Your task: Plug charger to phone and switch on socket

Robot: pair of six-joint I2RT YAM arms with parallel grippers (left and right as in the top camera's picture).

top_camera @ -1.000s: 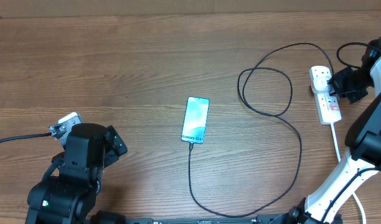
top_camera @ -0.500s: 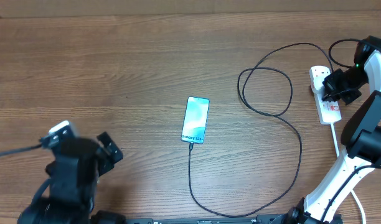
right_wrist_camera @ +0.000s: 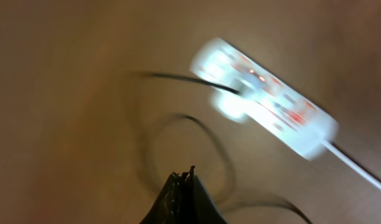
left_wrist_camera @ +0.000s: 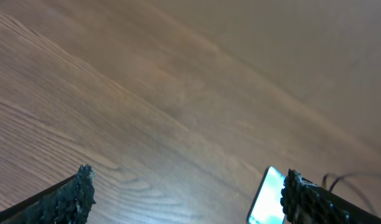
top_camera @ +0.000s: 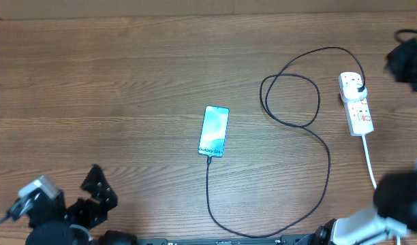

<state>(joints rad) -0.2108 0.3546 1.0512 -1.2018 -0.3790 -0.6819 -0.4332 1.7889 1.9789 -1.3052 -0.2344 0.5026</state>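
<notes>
While the phone [top_camera: 214, 131] lies face up just left of centre in the overhead view, its light-blue screen lit, the charger [top_camera: 329, 170] meets its lower end with the small connector tip. From there the black cable runs down, sweeps right along the bottom edge, climbs, and loops in the upper right. It ends at a white plug [top_camera: 359, 86] seated below the free top outlet of the socket [top_camera: 356, 104], a white strip near the right edge with red markings and a white cord [top_camera: 368, 156] trailing down.

In its wrist view the right gripper [right_wrist_camera: 185, 182] has its fingertips pressed together with nothing between them, apart from the blurred strip. The left gripper [top_camera: 99, 192] sits at the lower left, well apart from the phone, jaws spread wide and empty over the wooden table [top_camera: 127, 68].
</notes>
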